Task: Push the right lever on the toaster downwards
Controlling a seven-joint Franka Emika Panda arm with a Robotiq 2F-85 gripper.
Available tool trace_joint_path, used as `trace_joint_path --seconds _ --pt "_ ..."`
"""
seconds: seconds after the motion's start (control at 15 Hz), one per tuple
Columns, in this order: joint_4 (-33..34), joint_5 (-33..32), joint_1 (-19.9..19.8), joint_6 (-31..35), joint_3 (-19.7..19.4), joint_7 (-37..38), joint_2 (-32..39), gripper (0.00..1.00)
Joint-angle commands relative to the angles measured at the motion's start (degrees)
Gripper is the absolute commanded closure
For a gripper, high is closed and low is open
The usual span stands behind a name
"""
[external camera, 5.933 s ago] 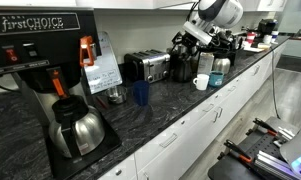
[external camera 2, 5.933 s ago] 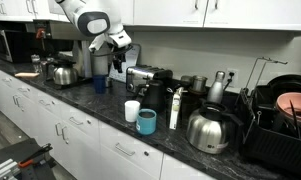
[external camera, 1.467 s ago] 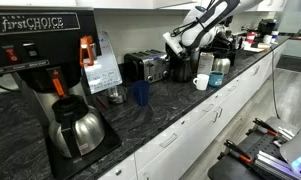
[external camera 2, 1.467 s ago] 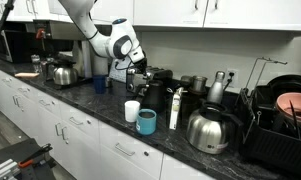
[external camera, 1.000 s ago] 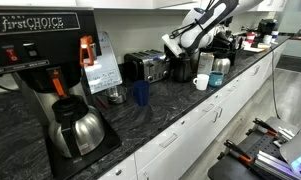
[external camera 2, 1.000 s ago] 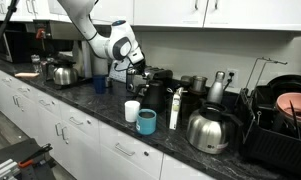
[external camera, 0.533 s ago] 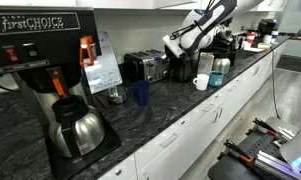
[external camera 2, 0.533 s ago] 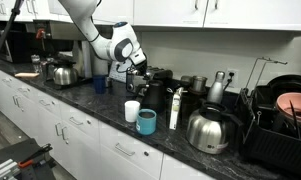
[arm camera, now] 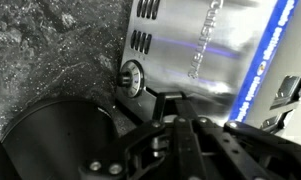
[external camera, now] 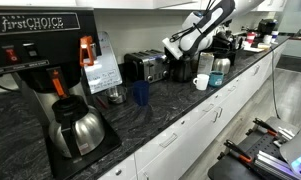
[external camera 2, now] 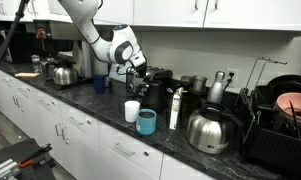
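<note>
Wrist view shows your gripper (arm camera: 185,135) close against the toaster (arm camera: 195,50) on the dark counter (arm camera: 50,50), poised there for a downward push; its jaws are shut.

Blue cup (external camera: 140,93), white mug (external camera: 201,82) stand before toaster (external camera: 146,67); space above toaster free.

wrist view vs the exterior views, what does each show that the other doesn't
Only the wrist view shows the toaster's shiny steel side close up, with a round knob and vent slots. Only the exterior views show the robot arm, the coffee brewer, the steel carafe, a white mug and a teal cup. Both show the toaster, the gripper close against it and the dark countertop.
</note>
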Motion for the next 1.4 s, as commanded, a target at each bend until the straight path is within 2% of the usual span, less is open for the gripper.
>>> trace_joint_path --seconds 0.0,0.67,1.33 --pt "0.9 -0.6 0.2 0.9 -0.3 -0.5 2.1 1.00" --pt "3.7 -0.7 0.3 0.8 -1.1 -0.2 6.7 1.00" --pt "3.9 -0.6 0.3 1.0 -1.2 0.0 8.2 1.00"
